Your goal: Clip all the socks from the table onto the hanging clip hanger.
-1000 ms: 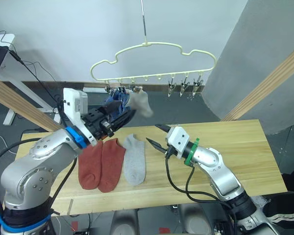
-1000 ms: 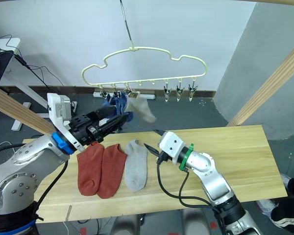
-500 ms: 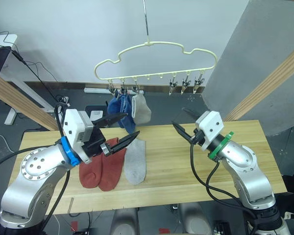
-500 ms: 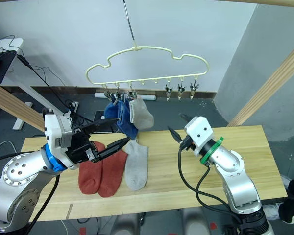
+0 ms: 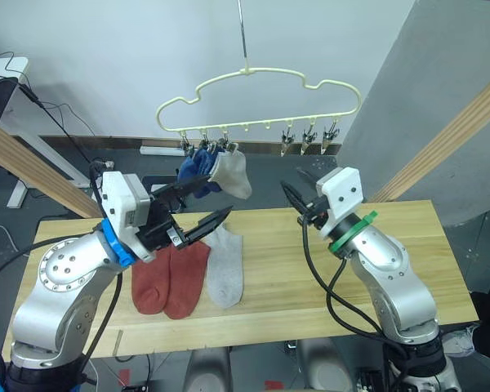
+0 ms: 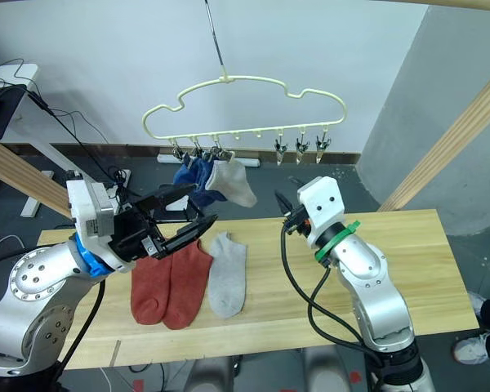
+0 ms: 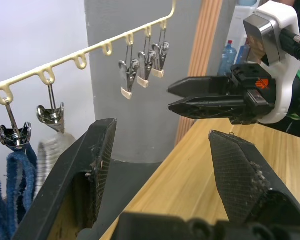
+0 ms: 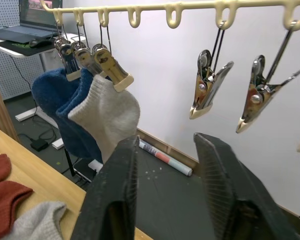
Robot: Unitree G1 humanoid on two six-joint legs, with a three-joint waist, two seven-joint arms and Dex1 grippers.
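Left eye view: three socks are up on the pale yellow clip hanger (image 5: 257,102) at top centre, two blue socks (image 5: 194,167) and a light grey sock (image 5: 231,174), with three metal clips (image 5: 310,139) empty towards its right end. Down on the wooden table (image 5: 392,224), left of centre, lie two rust-red socks (image 5: 168,273) and one grey sock (image 5: 224,265), side by side. The left gripper (image 5: 202,206) hangs spread wide, empty, well above them. The right gripper (image 5: 292,186), raised mid-frame, is also parted and empty. Next up, probably the hanger: bring the right gripper up to the empty clips, and leave the table socks where they lie.
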